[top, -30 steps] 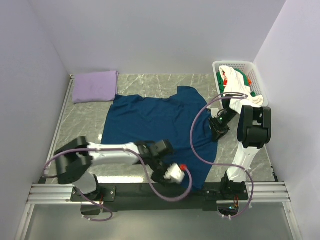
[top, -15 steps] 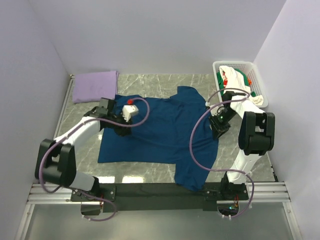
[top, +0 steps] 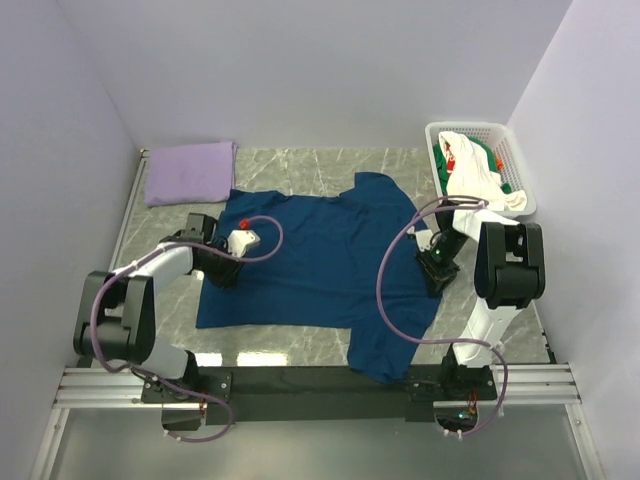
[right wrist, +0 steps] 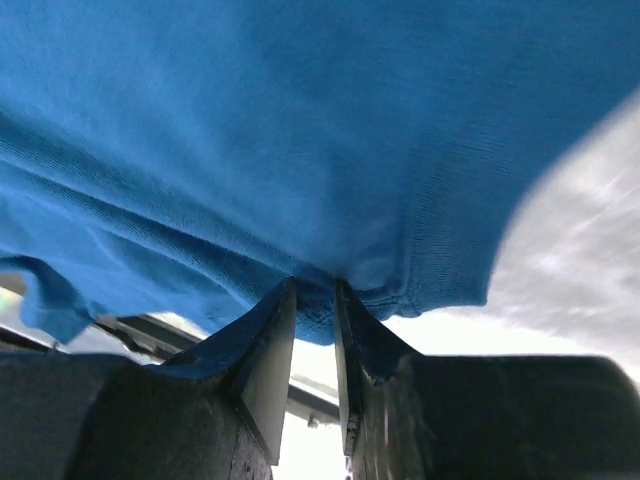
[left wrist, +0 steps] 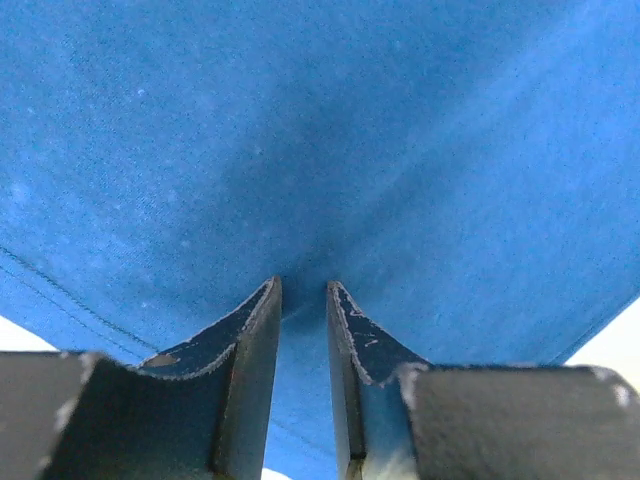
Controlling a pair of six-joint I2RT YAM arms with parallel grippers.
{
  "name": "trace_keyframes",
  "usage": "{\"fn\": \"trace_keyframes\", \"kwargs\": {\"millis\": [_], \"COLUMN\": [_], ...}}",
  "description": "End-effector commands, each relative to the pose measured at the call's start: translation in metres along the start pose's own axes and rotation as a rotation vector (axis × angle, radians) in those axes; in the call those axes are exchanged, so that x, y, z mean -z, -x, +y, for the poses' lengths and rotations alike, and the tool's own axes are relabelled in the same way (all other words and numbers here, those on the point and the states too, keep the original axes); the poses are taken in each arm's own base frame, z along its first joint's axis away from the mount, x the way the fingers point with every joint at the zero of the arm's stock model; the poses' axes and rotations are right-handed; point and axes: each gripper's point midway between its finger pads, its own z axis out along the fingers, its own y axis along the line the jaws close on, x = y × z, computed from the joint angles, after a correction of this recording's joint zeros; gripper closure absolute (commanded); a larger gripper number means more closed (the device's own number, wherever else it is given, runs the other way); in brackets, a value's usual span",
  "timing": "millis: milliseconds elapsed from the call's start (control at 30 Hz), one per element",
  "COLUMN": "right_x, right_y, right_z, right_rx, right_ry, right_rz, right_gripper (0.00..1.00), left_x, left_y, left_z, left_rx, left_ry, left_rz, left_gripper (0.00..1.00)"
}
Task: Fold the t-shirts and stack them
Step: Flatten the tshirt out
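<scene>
Two arms at work over a grey marbled table [top: 300, 165].

Largest cloth: navy t-shirt [top: 320, 260], spread over the middle of the table. It lies mostly flat, and one corner hangs toward the near edge on the right side.

Lavender t-shirt [top: 190, 172]: folded into a neat rectangle in the far left corner. Its near corner lies just beside the navy shirt's far left edge; contact cannot be judged.

White lattice basket [top: 432, 135]: far right corner, against the wall. A white t-shirt [top: 475, 175] spills out over its near rim. A green t-shirt [top: 487, 155] with red-orange bits is bunched inside behind it.

Left gripper [left wrist: 303, 290]: low at the navy shirt's left edge. Fingers stand close, a narrow slit between them, and the blue cloth puckers into the tips. It is clamped on the navy t-shirt, near a stitched hem.

Right gripper [right wrist: 315, 285]: at the shirt's right edge, near the basket. Fingers are pinched on a fold of the navy cloth at its ribbed hem. The fabric is raised above the tips, with pale table showing beyond.
</scene>
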Motion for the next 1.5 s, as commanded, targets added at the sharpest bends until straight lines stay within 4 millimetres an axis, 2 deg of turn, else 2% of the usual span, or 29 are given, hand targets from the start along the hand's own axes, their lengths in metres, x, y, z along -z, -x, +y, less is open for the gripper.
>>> {"fn": "trace_keyframes", "kwargs": {"millis": [0,33,67,100,167,233,333,367,433,467,500,533,567,633,667,700,733,767,833,867,900,933,967,1000,1100,1200,1333,1400,1467], "right_x": [-0.003,-0.001,0.001,0.005,0.014,0.028,0.055,0.069,0.075,0.09,0.088,0.092,0.105,0.103,0.114,0.109,0.107,0.113,0.1,0.106,0.09,0.085,0.09,0.074,0.058,0.043,0.034,0.031,0.024], "right_y": [-0.024,-0.028,-0.033,-0.038,-0.036,-0.04,-0.001,0.02,0.056,0.079,0.1,0.114,0.135,0.165,0.187,0.197,0.211,0.225,0.246,0.26,0.266,0.27,0.28,0.278,0.278,0.267,0.25,0.241,0.226], "right_z": [-0.013,-0.013,-0.015,-0.011,-0.004,0.013,0.018,0.014,0.007,0.003,-0.002,-0.004,-0.007,-0.009,-0.012,-0.016,-0.005,-0.005,-0.006,-0.002,-0.005,-0.006,-0.006,-0.009,-0.016,-0.021,-0.029,-0.032,-0.035], "right_rx": [0.054,0.063,0.085,0.098,0.153,0.187,0.208,0.211,0.137,0.131,0.115,0.059,0.058,0.01,0.016,-0.003,-0.01,-0.005,-0.025,-0.01,-0.028,-0.049,-0.046,-0.065,-0.086,-0.098,-0.105,-0.1,-0.095], "right_ry": [-0.086,-0.094,-0.107,-0.102,-0.062,0.021,0.042,0.019,0.001,-0.019,-0.015,-0.012,-0.024,-0.011,-0.033,-0.025,-0.014,-0.02,-0.014,-0.021,-0.012,-0.009,-0.008,0.007,-0.02,-0.043,-0.082,-0.107,-0.126], "right_rz": [0.07,0.077,0.094,0.106,0.093,0.1,-0.037,-0.104,-0.202,-0.271,-0.31,-0.346,-0.405,-0.456,-0.52,-0.528,-0.542,-0.578,-0.583,-0.605,-0.575,-0.567,-0.583,-0.54,-0.502,-0.459,-0.406,-0.365,-0.298], "right_gripper": [0.71,0.71,0.71,0.71,0.71,0.71,0.71,0.7,0.7,0.71,0.72,0.73,0.73,0.73,0.73,0.73,0.73,0.73,0.73,0.73,0.73,0.74,0.75,0.75,0.79,0.81,0.83,0.84,0.86], "left_x": [0.005,0.01,0.014,0.018,0.03,0.045,0.058,0.066,0.062,0.071,0.071,0.061,0.07,0.063,0.067,0.066,0.057,0.061,0.049,0.049,0.045,0.036,0.034,0.031,0.013,0.001,-0.021,-0.023,-0.024], "left_y": [-0.055,-0.058,-0.074,-0.079,-0.086,-0.077,-0.041,-0.017,0.009,0.034,0.05,0.057,0.072,0.09,0.101,0.106,0.11,0.119,0.121,0.13,0.133,0.131,0.134,0.134,0.13,0.123,0.096,0.084,0.061], "left_z": [-0.025,-0.027,-0.038,-0.041,-0.05,-0.051,-0.034,-0.019,-0.004,0.017,0.024,0.031,0.056,0.083,0.102,0.112,0.125,0.138,0.149,0.156,0.158,0.161,0.167,0.169,0.174,0.174,0.169,0.166,0.161], "left_rx": [-0.054,-0.074,-0.073,-0.113,-0.14,-0.185,-0.185,-0.184,-0.113,-0.091,-0.038,0.0,0.043,0.136,0.16,0.227,0.25,0.261,0.322,0.322,0.346,0.364,0.362,0.38,0.416,0.452,0.51,0.523,0.538], "left_ry": [-0.055,-0.046,-0.07,-0.085,-0.105,-0.109,-0.062,-0.027,-0.032,0.003,-0.006,-0.034,0.01,0.04,0.08,0.097,0.106,0.13,0.118,0.122,0.113,0.099,0.111,0.104,0.087,0.071,0.063,0.073,0.111], "left_rz": [0.154,0.156,0.2,0.215,0.237,0.203,0.105,0.053,0.0,-0.059,-0.109,-0.115,-0.163,-0.23,-0.271,-0.289,-0.299,-0.324,-0.332,-0.356,-0.363,-0.355,-0.368,-0.372,-0.359,-0.333,-0.246,-0.206,-0.137], "left_gripper": [0.69,0.69,0.7,0.71,0.72,0.73,0.7,0.69,0.67,0.66,0.66,0.65,0.65,0.65,0.65,0.65,0.65,0.65,0.65,0.65,0.65,0.65,0.65,0.65,0.65,0.65,0.66,0.66,0.67]}}
